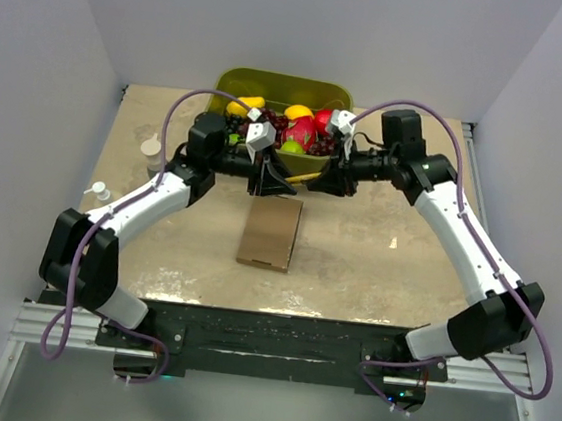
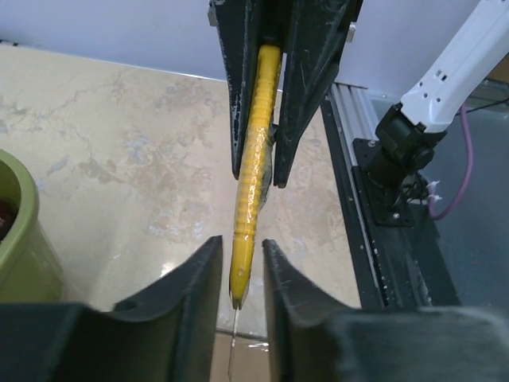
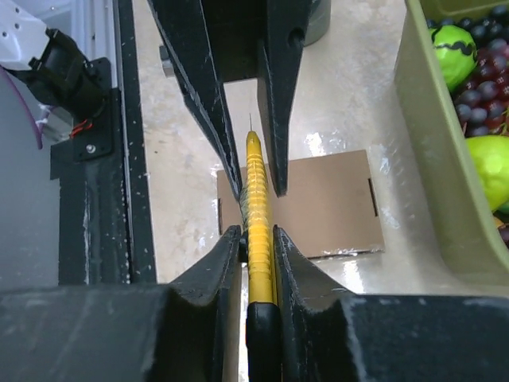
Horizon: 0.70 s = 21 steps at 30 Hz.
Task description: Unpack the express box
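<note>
The express box (image 1: 270, 231) lies flat and closed on the table's middle, also visible as a brown rectangle (image 3: 326, 199) below the arms. Above its far end a yellow utility knife (image 1: 303, 176) hangs level between both grippers. My right gripper (image 3: 256, 239) is shut on the knife's ribbed handle (image 3: 258, 207). My left gripper (image 2: 241, 255) stands open around the blade end (image 2: 242, 270), with a small gap on each side of it. The thin blade pokes out past the yellow tip.
An olive-green tub (image 1: 274, 84) full of fruit stands just behind the grippers; its wall (image 3: 429, 159) is close on the right gripper's side. A small white bottle (image 1: 152, 147) and another (image 1: 99, 191) stand at the table's left.
</note>
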### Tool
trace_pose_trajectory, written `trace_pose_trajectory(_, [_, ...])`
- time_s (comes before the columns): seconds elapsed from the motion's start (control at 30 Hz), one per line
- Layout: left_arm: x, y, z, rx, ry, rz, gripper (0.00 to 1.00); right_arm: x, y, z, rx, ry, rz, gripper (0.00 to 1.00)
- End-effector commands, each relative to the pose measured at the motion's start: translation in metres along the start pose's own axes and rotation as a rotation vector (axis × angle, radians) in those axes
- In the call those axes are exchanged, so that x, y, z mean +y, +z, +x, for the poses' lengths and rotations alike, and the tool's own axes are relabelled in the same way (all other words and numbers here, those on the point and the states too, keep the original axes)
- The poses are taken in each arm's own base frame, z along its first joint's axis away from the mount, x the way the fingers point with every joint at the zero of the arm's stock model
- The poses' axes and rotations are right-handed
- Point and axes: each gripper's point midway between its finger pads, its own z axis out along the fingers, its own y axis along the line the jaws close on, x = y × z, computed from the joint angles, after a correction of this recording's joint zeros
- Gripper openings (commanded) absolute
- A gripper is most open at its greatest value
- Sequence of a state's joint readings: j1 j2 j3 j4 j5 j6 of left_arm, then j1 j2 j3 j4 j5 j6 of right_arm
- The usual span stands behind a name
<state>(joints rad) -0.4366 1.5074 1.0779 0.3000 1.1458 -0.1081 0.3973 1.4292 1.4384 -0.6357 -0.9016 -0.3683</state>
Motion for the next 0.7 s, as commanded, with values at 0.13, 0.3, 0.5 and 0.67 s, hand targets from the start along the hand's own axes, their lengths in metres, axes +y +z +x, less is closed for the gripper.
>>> trace_pose_trajectory(0.13, [0.017, 0.004, -0.010, 0.062, 0.161, -0.052, 0.42, -0.006, -0.012, 0.002, 0.120, -0.160, -0.012, 0.00])
trace_pose_trajectory(0.3, [0.016, 0.008, -0.001, 0.104, 0.154, -0.034, 0.35, -0.010, -0.014, 0.000, 0.158, -0.194, -0.007, 0.00])
trace_pose_trajectory(0.5, [0.017, 0.013, 0.007, 0.125, 0.136, -0.002, 0.29, -0.010, -0.012, -0.009, 0.151, -0.224, 0.000, 0.00])
trace_pose_trajectory(0.67, [0.020, 0.017, 0.007, 0.123, 0.137, 0.012, 0.13, -0.008, -0.009, -0.008, 0.155, -0.222, -0.006, 0.00])
